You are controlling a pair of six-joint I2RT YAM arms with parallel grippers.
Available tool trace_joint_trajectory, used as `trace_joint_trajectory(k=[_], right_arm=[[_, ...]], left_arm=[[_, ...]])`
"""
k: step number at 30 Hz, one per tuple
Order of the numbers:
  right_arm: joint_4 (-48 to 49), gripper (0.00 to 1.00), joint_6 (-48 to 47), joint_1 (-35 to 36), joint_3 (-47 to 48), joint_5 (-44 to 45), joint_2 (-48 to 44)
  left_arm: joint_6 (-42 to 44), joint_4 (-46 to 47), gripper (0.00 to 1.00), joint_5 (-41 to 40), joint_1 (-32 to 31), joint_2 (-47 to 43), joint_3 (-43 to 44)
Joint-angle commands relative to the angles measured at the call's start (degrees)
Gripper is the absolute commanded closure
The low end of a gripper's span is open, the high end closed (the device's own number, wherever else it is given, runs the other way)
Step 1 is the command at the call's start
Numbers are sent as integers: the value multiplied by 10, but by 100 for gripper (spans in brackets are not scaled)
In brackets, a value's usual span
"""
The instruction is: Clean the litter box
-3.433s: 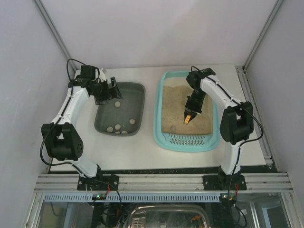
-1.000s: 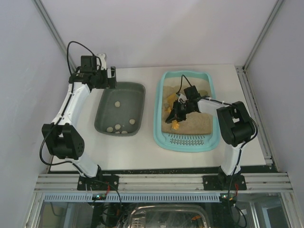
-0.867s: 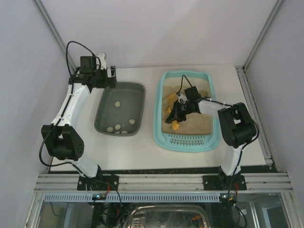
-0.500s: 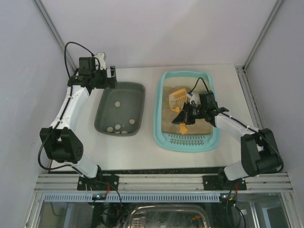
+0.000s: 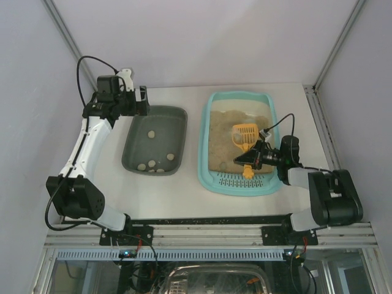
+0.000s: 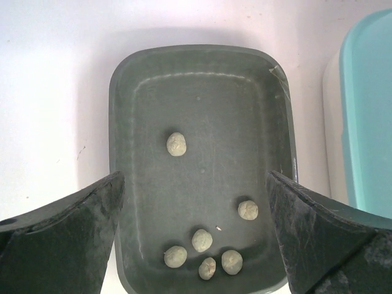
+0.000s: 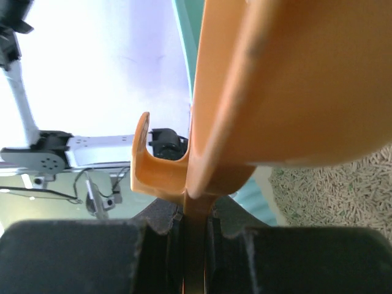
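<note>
litter box: on table, right of dark tray; long axis near-to-far, grate end toward arm bases | right gripper: clamped on yellow scoop handle, over litter by grate | left gripper: fingers apart, over dark tray's far end

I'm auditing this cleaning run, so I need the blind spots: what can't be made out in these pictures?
What the yellow scoop carries: too small in the top view; in the right wrist view its own blurred body fills the upper right and middle.
The litter beneath the scoop and the right gripper: hidden by them in the top view.
Most of the litter box: cut off by the left wrist view's right edge.
</note>
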Motion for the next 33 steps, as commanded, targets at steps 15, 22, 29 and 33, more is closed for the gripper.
trace_joint_trajectory(k=[15,22,29,33], right_arm=[[474,100,192,-1,-114,44,-74],[34,100,-141,76,-55,92,-224],[30,100,-140,61,-64,122,-236],[60,100,-109,58,-63,112,-206]], left_arm=[[13,29,0,-6,-14,-95,-87],[15,29,0,-4,-15,-95,-92],[12,26,0,1,-15,-87,-87],[10,22,0,4,-15,-84,-86]])
